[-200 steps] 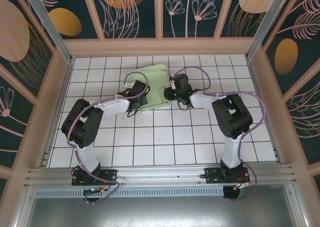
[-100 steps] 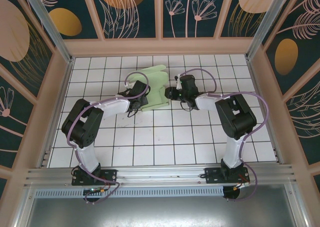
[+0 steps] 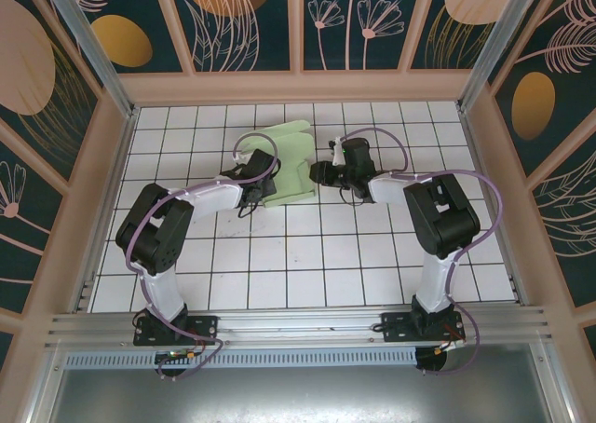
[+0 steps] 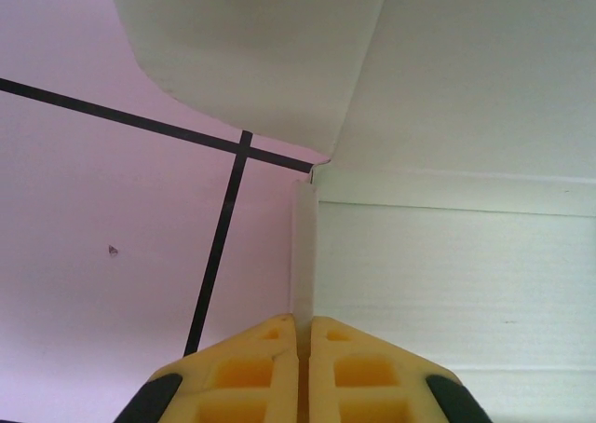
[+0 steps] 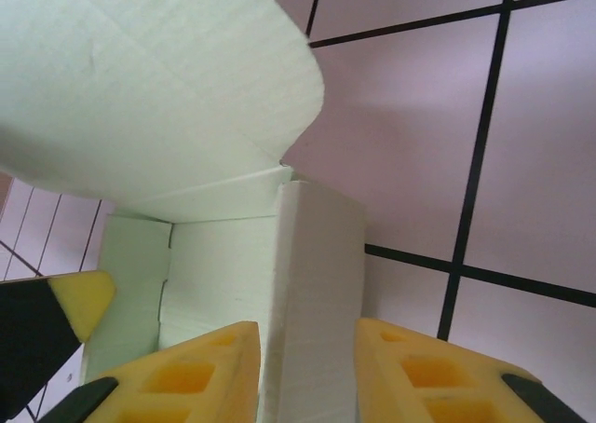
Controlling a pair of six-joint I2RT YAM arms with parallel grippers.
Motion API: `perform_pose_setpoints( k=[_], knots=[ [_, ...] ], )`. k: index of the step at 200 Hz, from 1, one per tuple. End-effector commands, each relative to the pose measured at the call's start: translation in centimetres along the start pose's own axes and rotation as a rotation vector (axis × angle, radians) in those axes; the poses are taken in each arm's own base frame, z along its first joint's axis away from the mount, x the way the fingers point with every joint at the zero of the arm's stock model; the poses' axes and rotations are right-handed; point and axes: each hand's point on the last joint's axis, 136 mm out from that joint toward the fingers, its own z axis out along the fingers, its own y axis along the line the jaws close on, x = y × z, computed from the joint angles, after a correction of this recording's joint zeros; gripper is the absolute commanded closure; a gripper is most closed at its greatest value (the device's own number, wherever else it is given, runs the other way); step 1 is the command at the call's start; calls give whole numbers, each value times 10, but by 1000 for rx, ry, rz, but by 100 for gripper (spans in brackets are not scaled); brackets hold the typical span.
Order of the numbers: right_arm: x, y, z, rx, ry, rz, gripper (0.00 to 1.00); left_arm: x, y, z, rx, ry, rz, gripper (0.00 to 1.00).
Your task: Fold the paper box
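Pale light-green card paper box (image 3: 291,162), partly folded with flaps up, sits far-centre on white tiled table (image 3: 307,255) between both grippers. Left gripper (image 4: 303,334) is pressed together, pinching a thin box wall. Right gripper (image 5: 309,330) sits part-spread astride an upright side wall; can't tell if it's squeezing.

Your left arm (image 3: 200,199) and right arm (image 3: 436,279): white link shells, bulky black joint housings, and black bases (image 3: 172,328) bolted down. A lilac cable (image 3: 253,136) loops along each arm. Left fingers (image 4: 251,372) and right fingers (image 5: 196,376): yellow moulded pads with recessed pockets, black backing at the outer edges.
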Motion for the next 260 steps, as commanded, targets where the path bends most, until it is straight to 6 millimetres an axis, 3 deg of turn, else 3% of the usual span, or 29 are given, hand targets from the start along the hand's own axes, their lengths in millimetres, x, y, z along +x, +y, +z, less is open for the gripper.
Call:
perform_pose_setpoints(
  k=[1,123,194,260],
  knots=[
    [-3,8,-1,-50,-19,-4,65,11,0,5,-16,43,37,93],
    [23,1,23,-27,102,-26,80,13,-2,7,-6,54,41,93],
    [41,-17,41,195,191,-163,79,15,-2,9,-1,59,41,93],
    [43,-29,49,361,230,-261,79,16,-2,9,3,60,43,93]
  ],
)
